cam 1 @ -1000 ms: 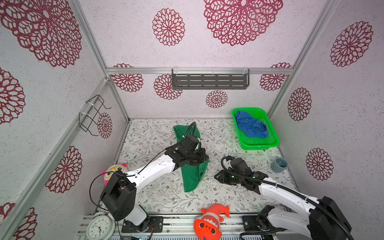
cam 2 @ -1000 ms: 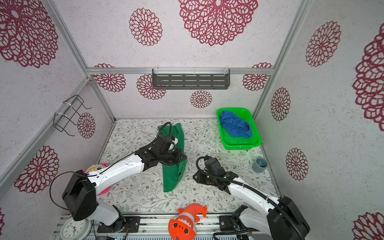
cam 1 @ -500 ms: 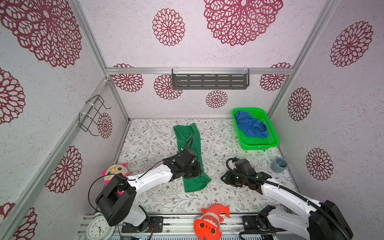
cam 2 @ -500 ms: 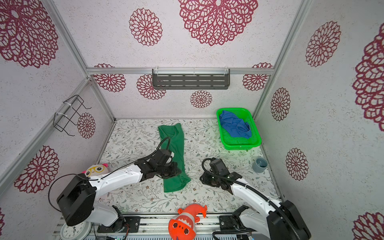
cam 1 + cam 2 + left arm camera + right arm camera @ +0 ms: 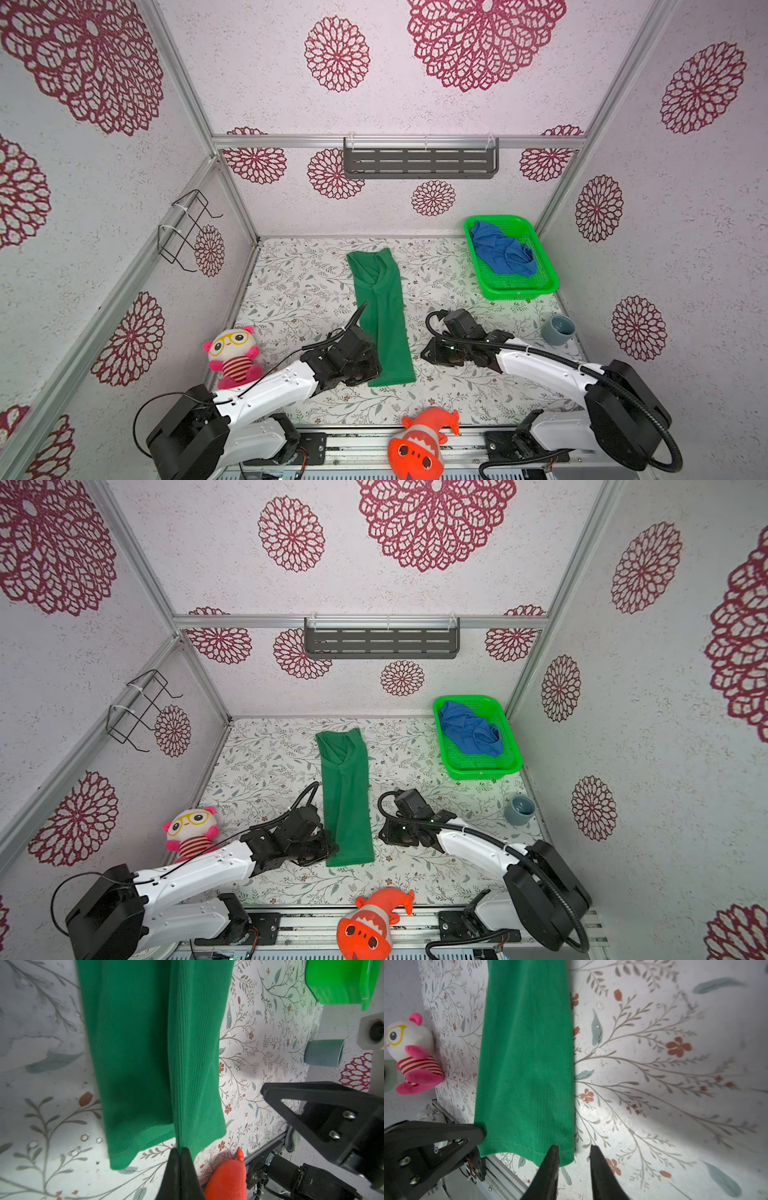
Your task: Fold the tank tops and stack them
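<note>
A: Your left gripper (image 5: 179, 1152) is pinching the hem of the dark green ribbed cloth tank top (image 5: 384, 316). Your right gripper (image 5: 574, 1153) is gaping astride its corner.
B: Tugging one-sided is risking a skewed fold ahead of your fingertips.

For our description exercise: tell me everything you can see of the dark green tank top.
The dark green tank top is fine-ribbed knit with a stitched hem. It lies folded lengthwise in a long narrow strip on the floral table, neckline toward the back wall, hem toward the arms. A raised crease runs down to the hem, where the shut left gripper pinches it. The open right gripper stands at the hem's other corner, gripping nothing.
</note>
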